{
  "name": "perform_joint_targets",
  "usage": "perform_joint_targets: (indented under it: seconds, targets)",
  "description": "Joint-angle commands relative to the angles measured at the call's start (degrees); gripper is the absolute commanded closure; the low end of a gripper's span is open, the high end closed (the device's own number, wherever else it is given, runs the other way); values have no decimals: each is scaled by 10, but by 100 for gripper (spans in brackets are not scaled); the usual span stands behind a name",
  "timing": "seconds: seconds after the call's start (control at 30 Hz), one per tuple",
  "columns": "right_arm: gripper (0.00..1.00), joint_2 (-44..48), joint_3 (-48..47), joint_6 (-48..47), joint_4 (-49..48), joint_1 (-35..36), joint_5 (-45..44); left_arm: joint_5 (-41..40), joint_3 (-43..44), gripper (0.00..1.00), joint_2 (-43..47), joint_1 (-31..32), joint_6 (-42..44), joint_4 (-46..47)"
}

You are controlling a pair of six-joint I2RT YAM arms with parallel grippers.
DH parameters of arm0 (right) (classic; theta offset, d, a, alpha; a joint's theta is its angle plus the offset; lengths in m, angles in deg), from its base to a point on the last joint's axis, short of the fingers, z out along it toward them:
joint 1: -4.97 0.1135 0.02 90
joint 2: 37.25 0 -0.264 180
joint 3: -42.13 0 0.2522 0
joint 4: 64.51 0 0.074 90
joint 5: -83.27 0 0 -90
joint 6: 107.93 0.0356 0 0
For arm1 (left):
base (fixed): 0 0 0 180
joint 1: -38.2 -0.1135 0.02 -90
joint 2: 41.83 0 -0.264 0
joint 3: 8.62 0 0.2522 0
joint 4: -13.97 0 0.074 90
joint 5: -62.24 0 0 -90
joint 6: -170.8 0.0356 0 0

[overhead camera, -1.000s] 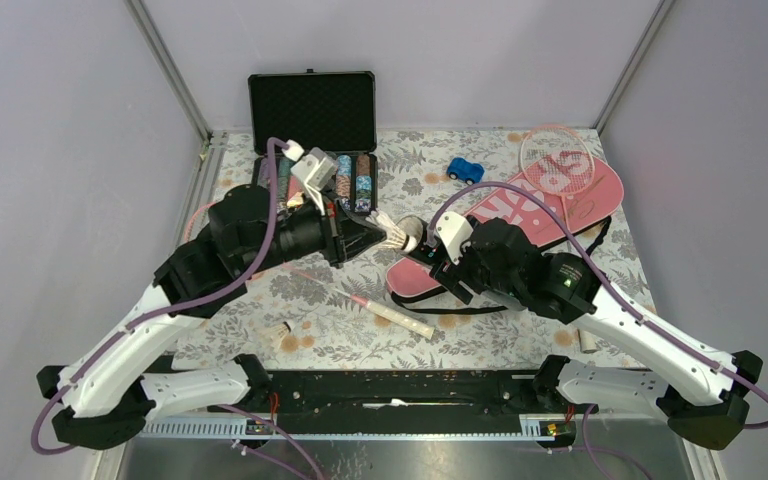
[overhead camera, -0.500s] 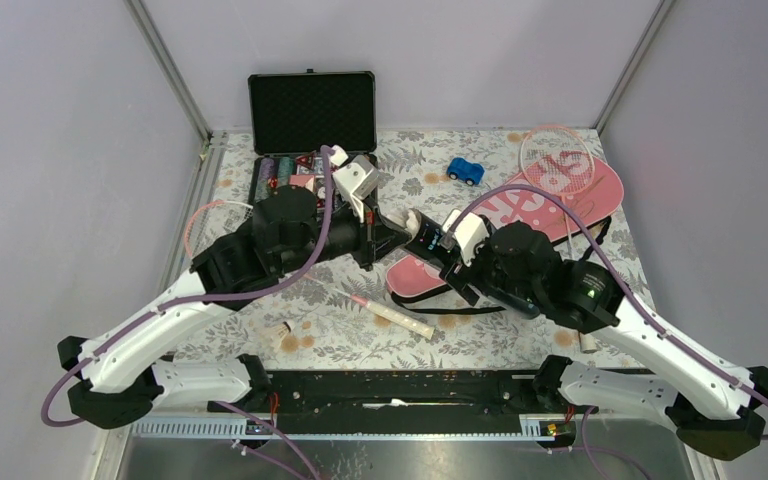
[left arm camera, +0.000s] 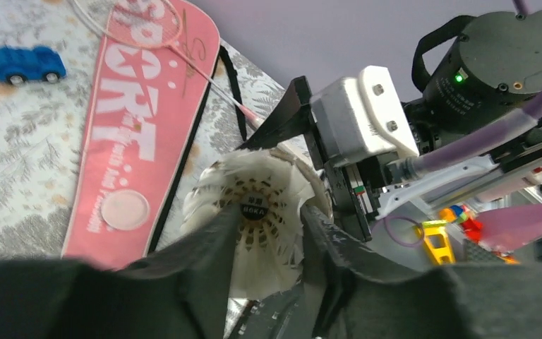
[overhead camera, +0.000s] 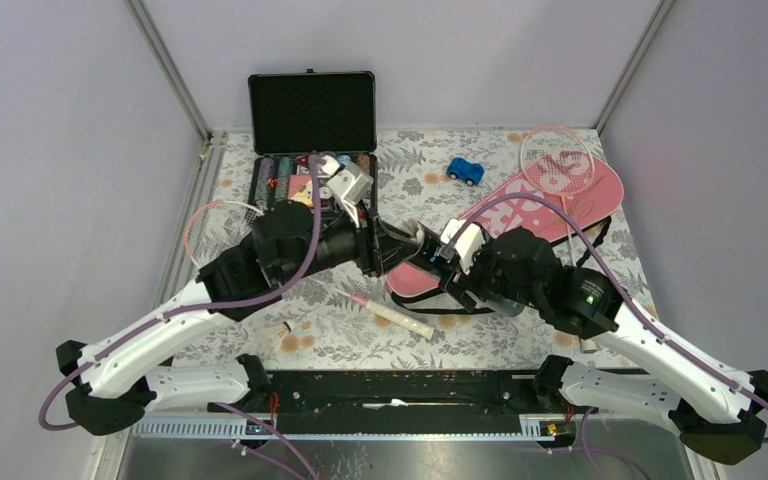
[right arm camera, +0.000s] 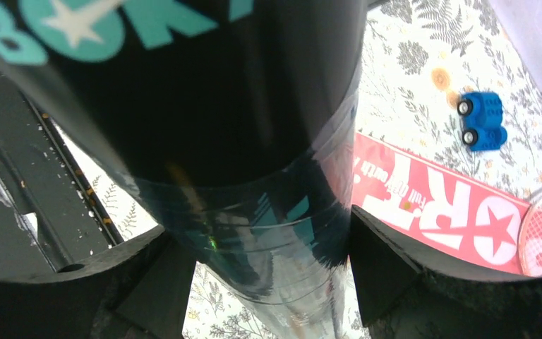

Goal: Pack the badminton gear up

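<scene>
Two grippers meet just above the near, left end of the pink "SPORT" racket cover [overhead camera: 608, 200], one feeding the other. The left gripper [left arm camera: 268, 215] is letting go of a white feather shuttlecock [left arm camera: 257, 233], its dark fingers [left arm camera: 205, 275] opening at the skirt. Its wrist view looks into the open skirt, so the cork points away, toward the right arm. The right gripper [right arm camera: 268, 275] is closed round the black tube [right arm camera: 240, 127] with teal print, a finger on each side of the barrel. It holds the tube off the cover, one end toward the left arm. Whether the cork has entered the tube's mouth cannot be told.

The shuttlecock is likely almost weightless and fragile. Its feathers would bend or split under a hard squeeze, so a light pinch low on the skirt, or on the cork, suits it best. The tube looks stiff, glossy and round, so it may slip or turn; a hold across mid-barrel seems soundest.

One pink-framed racket [overhead camera: 557, 160] lies with its head on the cover's far end. A second racket [overhead camera: 395, 316] lies left of the cover, its white handle close to the cover's near end. A loose shuttlecock [overhead camera: 282, 330] sits well left of the cover, nearer the arm bases. Beyond the cover's left side stand the blue toy car [overhead camera: 466, 170] and, farther left, the open poker-chip case [overhead camera: 312, 110].
</scene>
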Motion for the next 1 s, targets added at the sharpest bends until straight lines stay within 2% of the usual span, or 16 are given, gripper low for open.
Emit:
perform_joint_targets:
  seconds: [0.0,0.13,0.23,0.43,0.73,0.97]
  targets:
    - [48,38,4,-15,-81,6,47,-52,1,52,57,4,-69,-34]
    - [47,53,20,-11,-68,6,69,-124,-5,36,121,5,-105,-45]
    - [46,55,29,-8,-72,6,85,-157,5,31,141,4,-88,-84]
    - [46,58,24,-4,-68,6,88,-152,18,29,146,4,-57,-108]
    - [46,47,15,20,-60,5,120,-85,49,27,80,4,-9,-100]
    - [46,52,15,21,-59,6,118,-96,66,27,39,3,4,-92]
